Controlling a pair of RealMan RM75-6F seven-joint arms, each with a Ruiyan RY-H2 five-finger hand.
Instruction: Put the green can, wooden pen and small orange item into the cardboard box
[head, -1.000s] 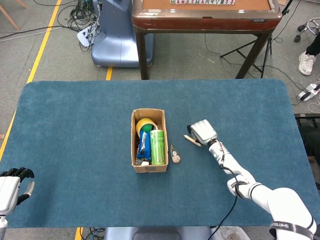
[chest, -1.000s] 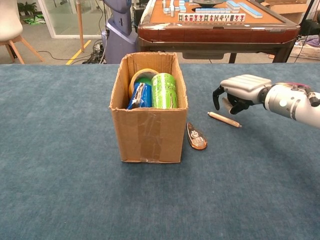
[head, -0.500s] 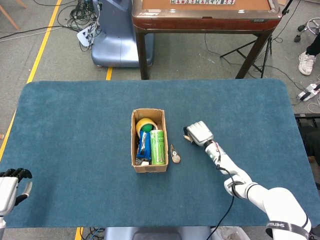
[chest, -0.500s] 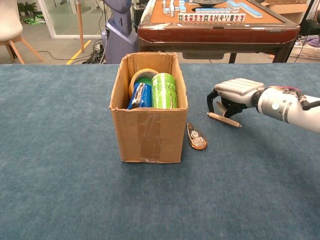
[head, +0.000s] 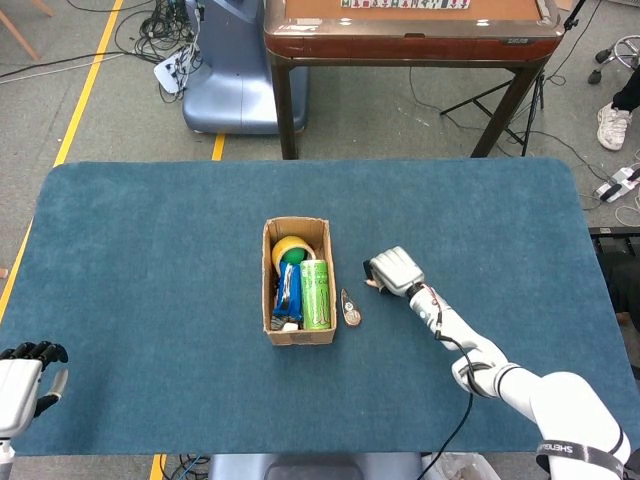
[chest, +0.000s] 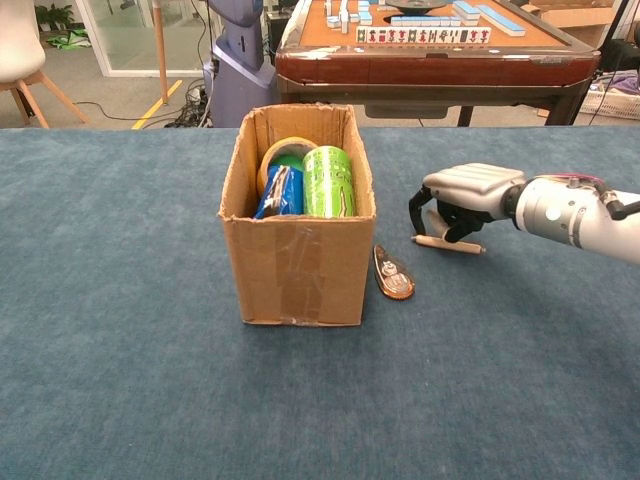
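Head view first: the cardboard box (head: 298, 281) stands in the middle of the frame on the blue table (head: 150, 250). The green can (head: 316, 294) already lies inside it, along the right wall, beside a blue packet (head: 288, 288) and a yellow roll (head: 290, 250) in the upper part of the box. Just to the right of the box, on the cloth, lies the small orange item (head: 350, 307), so it is not yet packed. Further right, the right hand (head: 395, 272) is low over the table with its back turned up and its fingers curled down. Only one end of the wooden pen (head: 371, 284) shows, at the hand's left edge. The hand is probably placed this way because a thin pen lying flat must be taken from above. In the lower left corner, the left hand (head: 22, 375) sits at the table edge with its fingers bent inward and nothing in them, well apart from the work.

Chest view: the box (chest: 300, 260) is left of centre and open at the top, which suits dropping things in. The can (chest: 330, 182) stands at the right side of it. The orange item (chest: 392, 273) lies near the lower right corner of the box. On the right, the right hand (chest: 455, 198) arches over the pen (chest: 448, 244), with its fingertips (chest: 414, 212) down around the left part of it. The pen appears to rest on the cloth, and whether the fingers already pinch it cannot be told. The left hand is not seen in this view.
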